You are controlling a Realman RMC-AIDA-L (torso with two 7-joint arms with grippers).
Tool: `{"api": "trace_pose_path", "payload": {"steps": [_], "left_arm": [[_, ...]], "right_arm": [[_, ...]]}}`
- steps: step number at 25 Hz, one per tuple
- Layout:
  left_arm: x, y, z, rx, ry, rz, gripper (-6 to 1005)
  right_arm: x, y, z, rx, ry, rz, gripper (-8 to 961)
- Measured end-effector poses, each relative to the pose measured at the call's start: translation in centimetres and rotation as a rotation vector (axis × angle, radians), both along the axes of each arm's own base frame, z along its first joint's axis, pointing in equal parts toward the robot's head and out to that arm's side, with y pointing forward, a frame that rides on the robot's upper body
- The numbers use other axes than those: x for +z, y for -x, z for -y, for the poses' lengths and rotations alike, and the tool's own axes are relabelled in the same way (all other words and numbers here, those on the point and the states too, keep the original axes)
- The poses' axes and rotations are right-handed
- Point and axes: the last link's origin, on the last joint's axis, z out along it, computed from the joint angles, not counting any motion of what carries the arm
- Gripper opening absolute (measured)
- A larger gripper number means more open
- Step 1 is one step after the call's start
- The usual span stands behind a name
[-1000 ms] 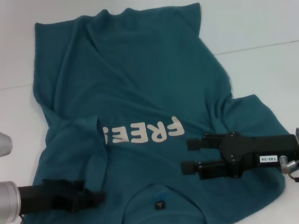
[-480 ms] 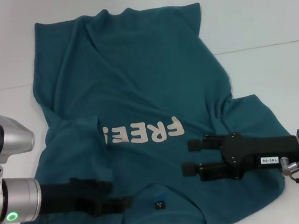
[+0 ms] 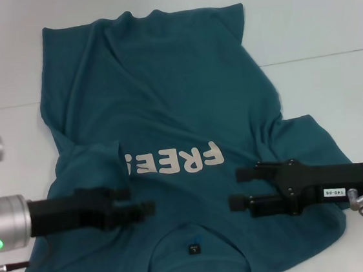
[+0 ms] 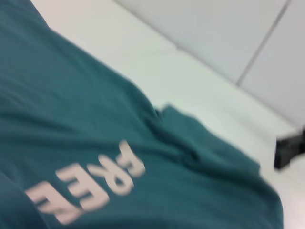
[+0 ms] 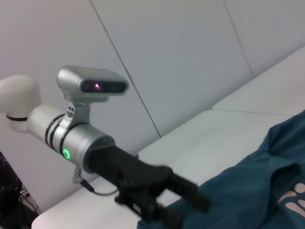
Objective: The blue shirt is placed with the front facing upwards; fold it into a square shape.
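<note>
The blue shirt (image 3: pixel 164 99) lies spread on the white table (image 3: pixel 325 23) with its off-white lettering (image 3: pixel 174 161) facing up. Its collar, with a small dark label (image 3: pixel 194 248), is at the near edge. One sleeve (image 3: pixel 96 161) is folded inward to the end of the lettering. My left gripper (image 3: pixel 136 200) hovers open over the shirt's near left chest. My right gripper (image 3: pixel 240 188) hovers open over the near right chest, facing the left one. Neither holds cloth. The left wrist view shows the lettering (image 4: pixel 90 183). The right wrist view shows the left arm (image 5: pixel 86 143) above the shirt (image 5: pixel 252 191).
White table surface surrounds the shirt on the left (image 3: pixel 5 128) and right (image 3: pixel 346 93). A seam line (image 3: pixel 329 55) crosses the table at the right. A pale wall (image 5: pixel 167 57) stands behind the table.
My left gripper has swung right from the shirt's near left edge and then moved farther in, onto the chest below the lettering. My right gripper has shifted slightly right and nearer.
</note>
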Motion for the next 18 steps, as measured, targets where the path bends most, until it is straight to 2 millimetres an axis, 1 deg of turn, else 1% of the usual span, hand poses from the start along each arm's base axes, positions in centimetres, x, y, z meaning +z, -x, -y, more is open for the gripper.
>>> {"api": "trace_pose_path", "payload": {"steps": [1,5,6,7,11,15,18], "left_arm": [[0.6,0.1,-0.1,0.014,-0.033,0.043,762],[1.6,0.1,0.0,0.02,-0.087,0.127,763],[1.9,0.1,0.2,0.017,-0.102,0.158,763],[1.9,0.1,0.2,0.017,-0.102,0.158,763],[2.4,0.5,0.8,0.017,-0.111,0.214,764],[2.7,1.1,1.5,0.011,-0.122,0.261,765],[2.8,1.7,1.7,0.022,-0.137,0.277,766]], "right_arm": [[0.2,-0.1,0.0,-0.005,0.0,0.003,884],[1.5,-1.3,-0.3,-0.062,-0.015,0.024,884],[2.5,-2.0,-0.6,-0.11,-0.025,0.039,884],[2.5,-2.0,-0.6,-0.11,-0.025,0.039,884],[4.8,-3.2,-1.0,-0.203,-0.05,0.069,884],[6.9,-4.3,-1.6,-0.334,-0.079,0.097,884],[7.9,-5.0,-2.2,-0.429,-0.103,0.112,884]]}}
